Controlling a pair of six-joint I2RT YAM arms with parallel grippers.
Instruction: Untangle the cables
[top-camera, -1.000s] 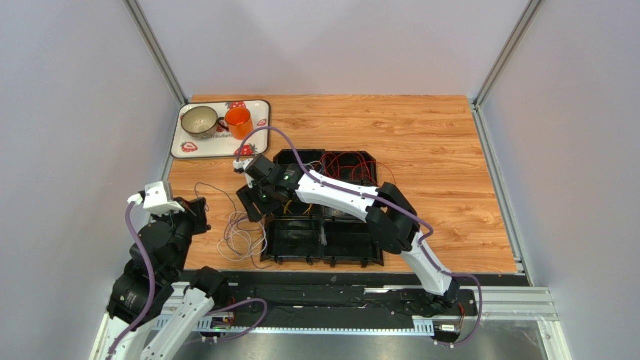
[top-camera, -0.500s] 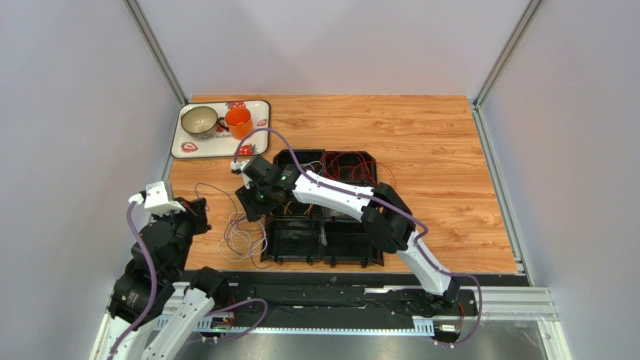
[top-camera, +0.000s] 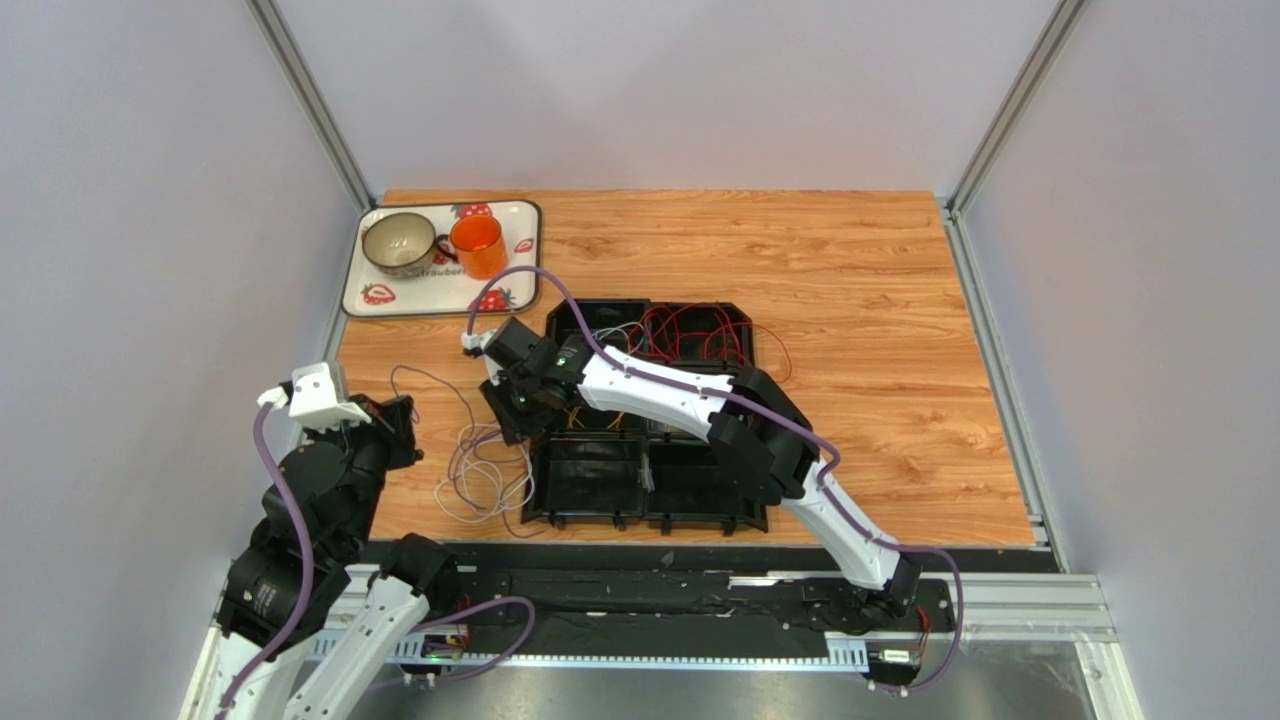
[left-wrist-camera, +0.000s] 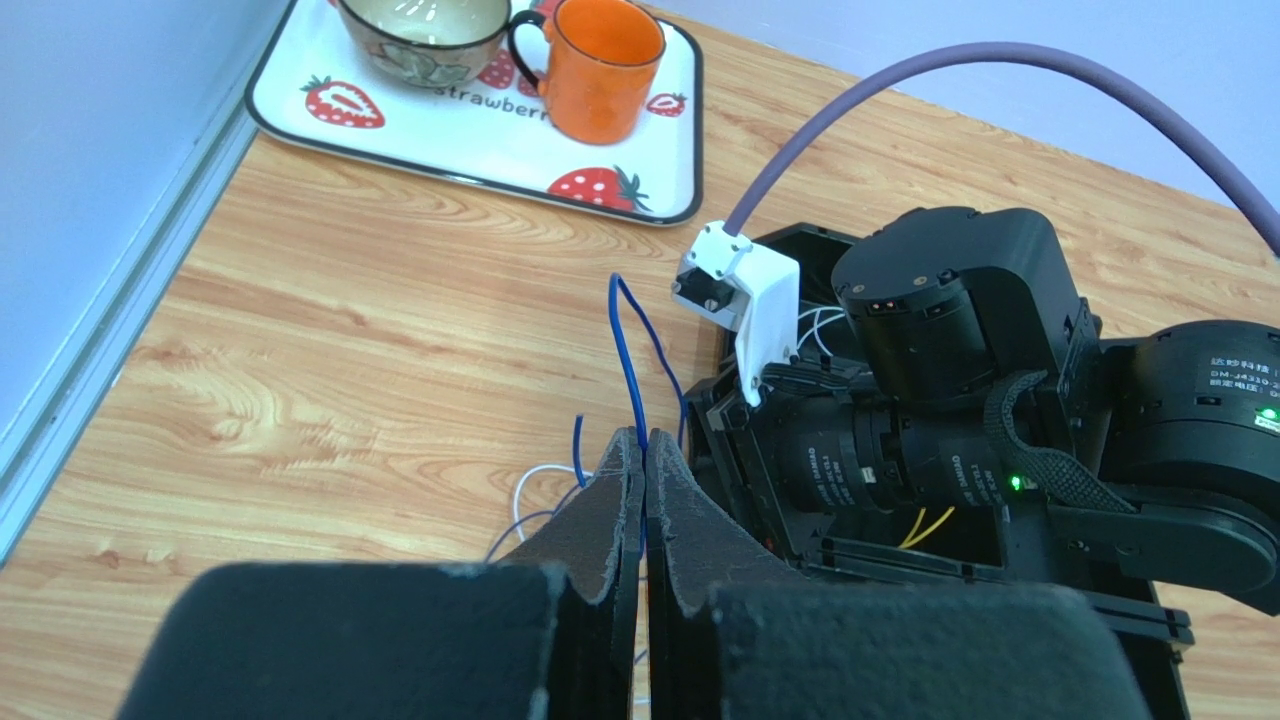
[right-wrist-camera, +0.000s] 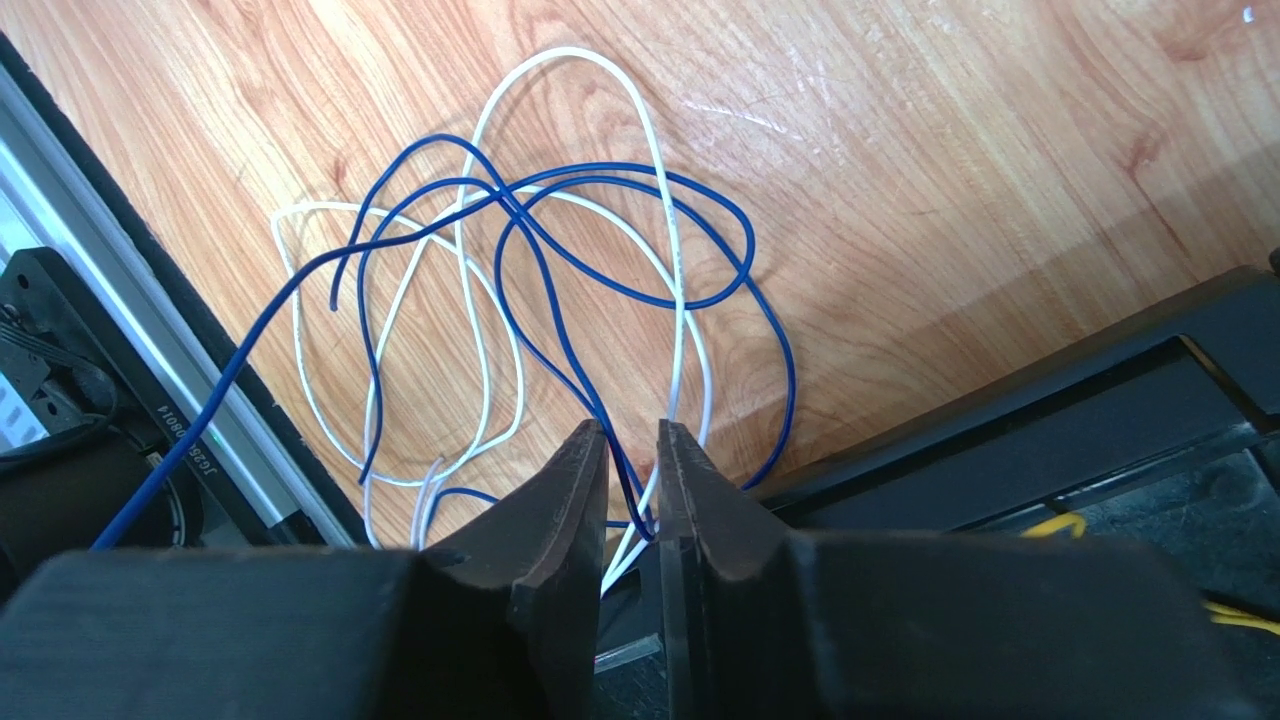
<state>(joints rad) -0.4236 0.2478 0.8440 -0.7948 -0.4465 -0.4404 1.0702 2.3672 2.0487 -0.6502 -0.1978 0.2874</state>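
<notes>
A tangle of blue and white cables (top-camera: 481, 477) lies on the wood left of the black tray (top-camera: 646, 503). Red cables (top-camera: 699, 327) and yellow cables (top-camera: 601, 425) lie in the tray's compartments. My left gripper (top-camera: 403, 425) is shut on a blue cable (left-wrist-camera: 628, 345), which rises from between its fingertips (left-wrist-camera: 643, 450). My right gripper (top-camera: 504, 425) hangs low over the tangle by the tray's left edge. Its jaws (right-wrist-camera: 631, 438) stand a narrow gap apart, with a blue cable (right-wrist-camera: 601, 255) and a white cable (right-wrist-camera: 661, 225) passing between them.
A strawberry-print tray (top-camera: 519, 225) at the back left holds a bowl (top-camera: 398, 240) and an orange mug (top-camera: 478, 245). The right arm's wrist (left-wrist-camera: 962, 390) sits close to the right of the left gripper. The table's metal front rail (right-wrist-camera: 90, 300) runs just beside the tangle.
The right gripper has shifted slightly toward the near side, lower over the blue and white tangle. The left arm has stayed in place, holding the blue cable.
</notes>
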